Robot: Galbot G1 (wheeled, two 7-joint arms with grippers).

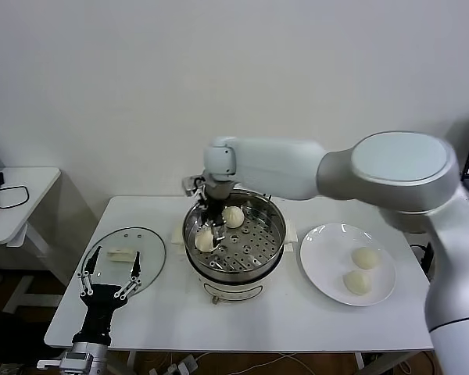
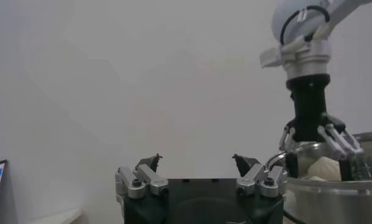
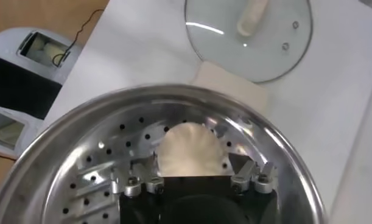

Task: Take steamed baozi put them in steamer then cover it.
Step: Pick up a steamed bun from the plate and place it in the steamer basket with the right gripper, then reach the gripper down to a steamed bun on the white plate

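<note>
The steamer (image 1: 275,234) stands mid-table with two steamed baozi on its perforated tray. One baozi (image 1: 234,216) lies toward the back. The other baozi (image 1: 205,241) sits under my right gripper (image 1: 210,226), which reaches down into the pot. In the right wrist view this gripper (image 3: 192,161) is open, its fingers on either side of the pleated baozi (image 3: 187,148). Two more baozi (image 1: 365,257) (image 1: 357,282) rest on the white plate (image 1: 320,242). The cover (image 1: 144,246) lies flat to the left of the pot. My left gripper (image 1: 108,280) is parked open at the table's front left.
A white side handle (image 3: 231,88) of the steamer base sits between the pot and the cover (image 3: 265,42). A small white side table (image 1: 23,195) stands at the far left. A wall runs close behind the table.
</note>
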